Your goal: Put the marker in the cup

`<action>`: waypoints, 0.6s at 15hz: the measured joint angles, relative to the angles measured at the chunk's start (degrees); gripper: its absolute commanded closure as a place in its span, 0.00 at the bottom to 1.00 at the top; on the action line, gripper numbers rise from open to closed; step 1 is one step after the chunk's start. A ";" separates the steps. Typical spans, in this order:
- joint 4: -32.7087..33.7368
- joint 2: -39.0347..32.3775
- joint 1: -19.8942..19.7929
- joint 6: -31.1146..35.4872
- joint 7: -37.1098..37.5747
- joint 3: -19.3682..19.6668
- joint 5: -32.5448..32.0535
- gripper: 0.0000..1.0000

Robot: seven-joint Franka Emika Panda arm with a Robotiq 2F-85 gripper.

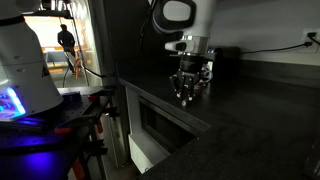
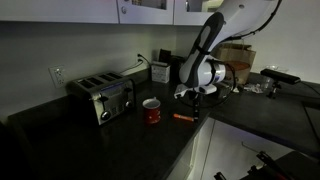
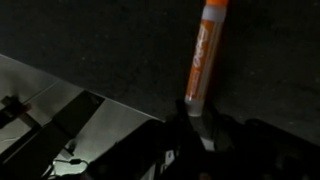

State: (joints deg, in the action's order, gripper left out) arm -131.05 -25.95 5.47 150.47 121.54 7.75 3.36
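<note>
In an exterior view the gripper (image 1: 188,96) hangs low over the dark counter (image 1: 250,115), fingers pointing down. The fingers stand a little apart, and the marker cannot be made out beneath them.

In an exterior view from across the room, the marker (image 2: 183,117) lies flat on the counter (image 2: 120,135), at about 4 o'clock from the cup (image 2: 151,110) and near it but not touching. The gripper (image 2: 195,93) is at roughly 3 o'clock from the marker's middle, low over its right-hand end. A toaster (image 2: 102,97) stands at 9 o'clock from the cup.

In the wrist view the marker (image 3: 205,55) runs from the dark gripper body at 6 o'clock up toward 12 o'clock, orange cap end farthest away. The fingers are lost in shadow, a little open and closing, but I cannot tell whether they touch the pen.

My reading is that this is the approach-and-grasp step, with nothing lifted yet. The next move calls for closing across the barrel, then carrying it toward 10 o'clock and tipping it upright over the cup's rim.
</note>
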 measured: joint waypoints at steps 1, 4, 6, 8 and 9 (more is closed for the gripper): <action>0.10 -0.05 0.02 0.00 -0.05 -0.02 0.02 0.94; 0.28 -0.14 0.07 0.02 -0.06 -0.04 0.03 0.94; 0.40 -0.15 0.44 0.28 -0.06 0.27 -0.48 0.94; 0.80 -0.14 2.36 0.57 0.41 2.42 -3.91 0.94; 1.05 -0.12 4.11 0.79 1.45 4.47 -7.25 0.94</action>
State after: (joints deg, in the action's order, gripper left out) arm -130.00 -26.07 9.58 151.26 122.99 12.23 -3.89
